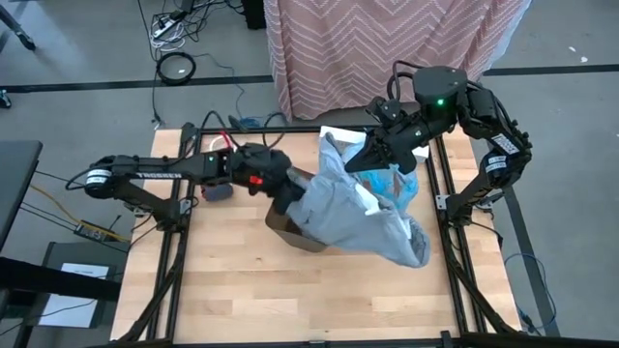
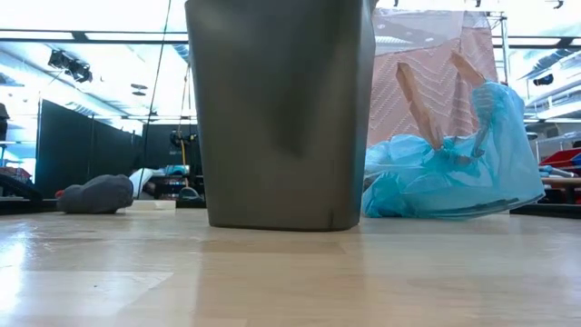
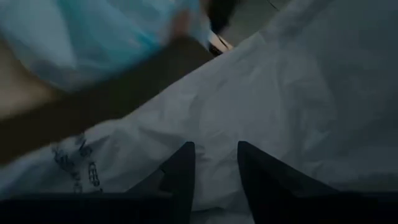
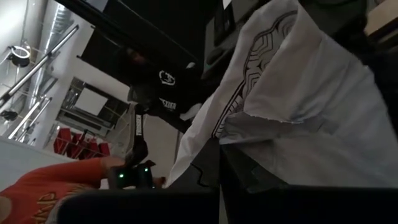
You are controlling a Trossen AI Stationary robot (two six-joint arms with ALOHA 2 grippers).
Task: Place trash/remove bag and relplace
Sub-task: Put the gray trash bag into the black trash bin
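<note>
A grey-brown bin [image 2: 281, 109] stands mid-table. A white bag [image 1: 358, 213] with black print is draped over it, and its loose end hangs in the air right of the bin. My right gripper [image 1: 366, 158] is raised above the bin's far side and shut on this bag [image 4: 292, 81]. My left gripper [image 1: 288, 205] reaches in from the left at the bin's rim. Its fingers are open [image 3: 214, 149] and close against the white bag [image 3: 280, 93]. A full blue bag [image 2: 454, 173] lies on the table behind the bin. The trash shows through the blue bag as brown pieces. My left gripper has its open fingertips [image 3: 183, 163] right at the white bag's surface; whether they touch it I cannot tell. My right gripper pinches the white bag's upper part [image 4: 231, 134] between its two fingers, coming from the table's far right and slanting down. The bag hangs slack from them over the bin.
A small dark grey-blue lump [image 1: 218, 193] lies on the table left of the bin, under my left arm. A white flat sheet [image 1: 340, 123] sits at the far edge. A pink chevron cloth [image 1: 387, 48] hangs beyond the table. Bare wood [image 1: 290, 300] spreads along the near side.
</note>
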